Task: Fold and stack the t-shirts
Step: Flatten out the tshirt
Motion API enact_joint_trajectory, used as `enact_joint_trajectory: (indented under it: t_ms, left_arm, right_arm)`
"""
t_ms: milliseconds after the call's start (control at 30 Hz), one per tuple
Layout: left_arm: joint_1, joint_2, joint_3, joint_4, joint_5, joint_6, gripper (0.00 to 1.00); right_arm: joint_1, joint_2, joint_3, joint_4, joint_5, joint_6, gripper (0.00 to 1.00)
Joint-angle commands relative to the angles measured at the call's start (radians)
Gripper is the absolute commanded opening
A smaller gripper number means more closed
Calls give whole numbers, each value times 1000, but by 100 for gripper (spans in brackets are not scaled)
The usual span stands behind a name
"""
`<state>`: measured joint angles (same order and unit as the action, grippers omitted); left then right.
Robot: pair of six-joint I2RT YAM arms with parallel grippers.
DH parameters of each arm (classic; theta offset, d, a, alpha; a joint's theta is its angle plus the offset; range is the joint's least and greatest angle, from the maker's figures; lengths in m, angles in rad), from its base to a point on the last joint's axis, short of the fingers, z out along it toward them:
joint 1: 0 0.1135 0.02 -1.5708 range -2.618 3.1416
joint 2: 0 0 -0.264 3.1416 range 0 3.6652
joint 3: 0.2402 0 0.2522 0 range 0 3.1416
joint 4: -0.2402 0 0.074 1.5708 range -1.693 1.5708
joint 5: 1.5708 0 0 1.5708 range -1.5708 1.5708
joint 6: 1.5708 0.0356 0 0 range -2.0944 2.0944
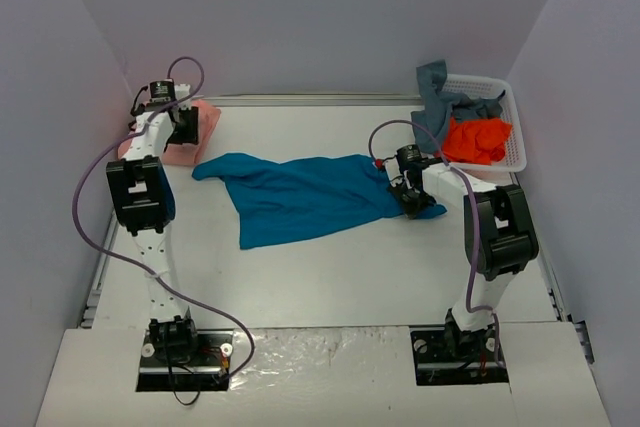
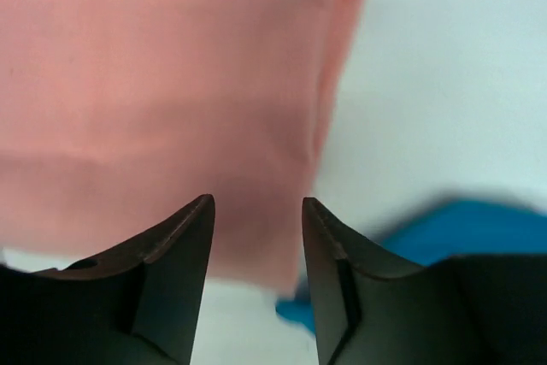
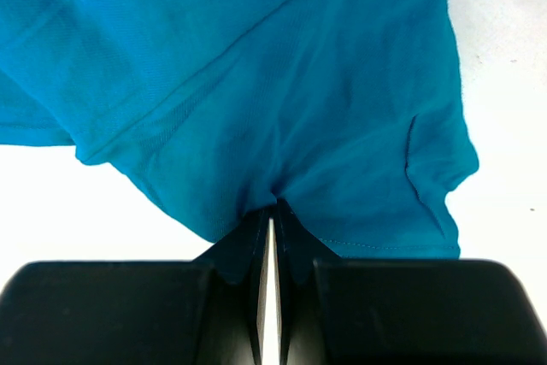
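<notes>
While the pink shirt [image 1: 200,137] looks folded at ten o'clock on the desk [image 1: 330,277], the teal shirt [image 1: 300,197] sprawls unfolded at the centre. The orange shirt [image 1: 478,139] and grey shirt [image 1: 435,87] sit in the basket [image 1: 518,147] at two o'clock, so roughly a quarter seems done. Its wrist view shows the right pincer [image 3: 272,211] clamped on the teal edge. The left pincer [image 2: 256,203] hovers apart over the pink, a gap the top view hides.
</notes>
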<state>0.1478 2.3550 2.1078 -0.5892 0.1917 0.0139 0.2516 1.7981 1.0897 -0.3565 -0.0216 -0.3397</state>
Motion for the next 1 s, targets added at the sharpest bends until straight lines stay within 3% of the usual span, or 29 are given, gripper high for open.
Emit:
enact_joint_trajectory:
  t_ms: [0, 200, 333, 400, 500, 967]
  left_arm:
    - [-56, -336, -159, 95, 35, 131, 46]
    - [-135, -750, -603, 129, 133, 312, 57]
    - [-288, -951, -830, 94, 138, 452, 60]
    - [-371, -982, -928, 81, 45, 501, 60]
    - [-393, -988, -1023, 107, 11, 506, 59]
    - [-579, -974, -1206, 157, -58, 541, 59]
  right_arm:
    - [12, 1, -13, -39, 11, -4, 0]
    - [23, -14, -16, -39, 9, -7, 0]
    - [31, -13, -13, -39, 12, -5, 0]
    - [37, -14, -11, -39, 11, -4, 0]
    - [41, -16, -11, -39, 12, -2, 0]
    - [46, -3, -14, -36, 18, -2, 0]
